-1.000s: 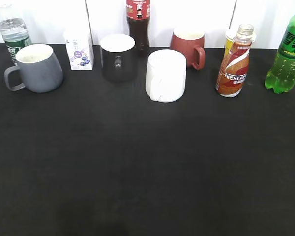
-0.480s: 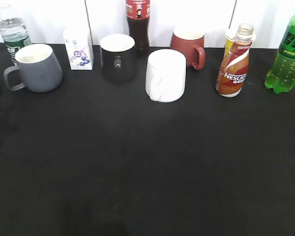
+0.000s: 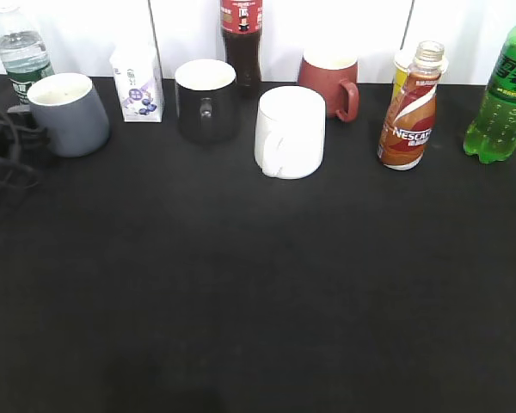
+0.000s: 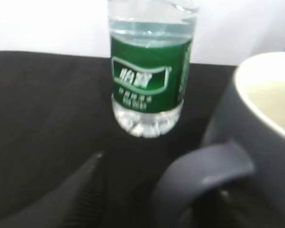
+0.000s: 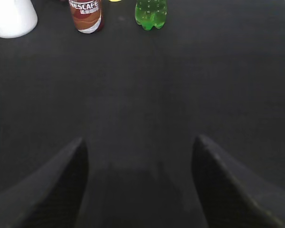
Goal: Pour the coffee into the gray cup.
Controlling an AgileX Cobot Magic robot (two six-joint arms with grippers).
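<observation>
The gray cup [image 3: 69, 112] stands at the far left of the tabletop [image 3: 258, 284]. Its handle is nearly reached by the left claw [image 4: 147, 199], which is partly open, though whether it is closing cannot be told. The right claw [image 5: 140, 175] is held wide and empty. The cup could be knocked over if bumped.

Close up on the right stands the gray cup [image 4: 261, 142] with its pale inside and its handle [image 4: 204, 175] toward the camera, a green-labelled water bottle [image 4: 149, 76] upright behind it on the black table [image 4: 42, 109], one dark, blurred finger of the left gripper's fingers [image 4: 80, 194] low at left.
</observation>
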